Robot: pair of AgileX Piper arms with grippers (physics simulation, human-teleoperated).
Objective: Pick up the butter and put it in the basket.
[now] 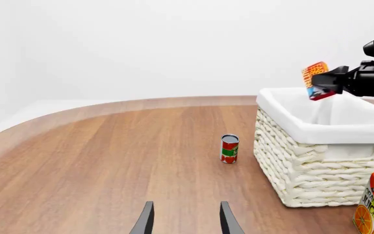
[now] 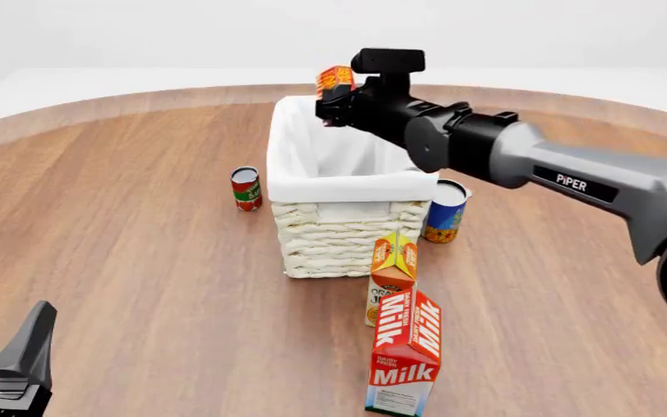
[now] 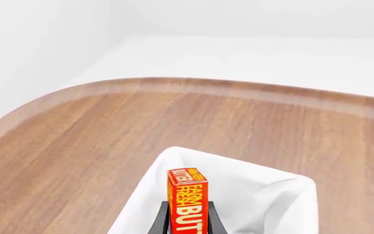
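Observation:
The butter is a small red-orange box held upright in my right gripper, which is shut on it above the far end of the basket. In the right wrist view the butter stands between the fingers over the basket's white lining. In the left wrist view the butter hangs above the basket's rim. My left gripper is open and empty, low over the table near its front left.
A red-green can stands left of the basket and also shows in the left wrist view. A blue-orange can stands right of it. An orange juice carton and a Milk carton stand in front.

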